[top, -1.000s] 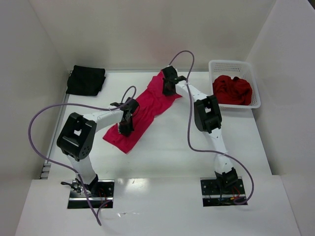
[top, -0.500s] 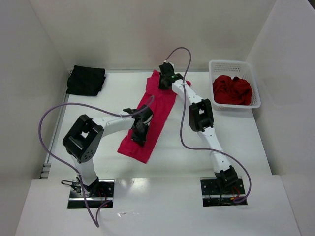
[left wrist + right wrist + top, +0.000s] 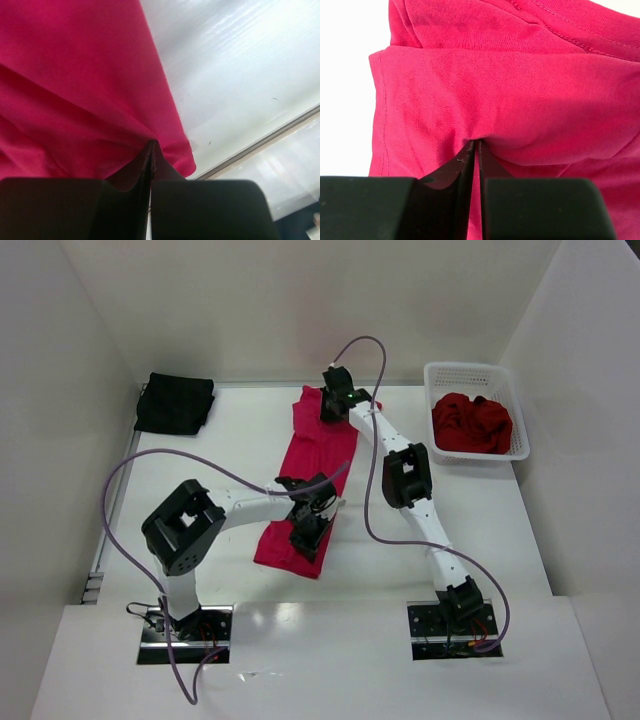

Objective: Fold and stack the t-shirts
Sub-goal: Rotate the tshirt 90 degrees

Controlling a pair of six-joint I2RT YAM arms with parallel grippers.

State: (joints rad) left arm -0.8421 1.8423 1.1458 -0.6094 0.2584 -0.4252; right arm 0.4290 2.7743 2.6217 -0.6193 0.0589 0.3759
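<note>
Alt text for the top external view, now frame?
A crimson-pink t-shirt lies lengthwise on a white table, the left gripper pinching its near end and the right gripper its far end. A folded black t-shirt lies at far left; a white basket at far right holds crumpled dark red cloth.

crimson-pink t-shirt [image 3: 325,445], black t-shirt [image 3: 175,403], white basket [image 3: 465,367]

The crimson-pink t-shirt [image 3: 318,455] has been swung from a slant to lie almost straight, far to near. Its near end has been carried rightward and nearer by the left gripper [image 3: 308,532], and its far end drawn slightly leftward by the right gripper [image 3: 330,408]
</note>
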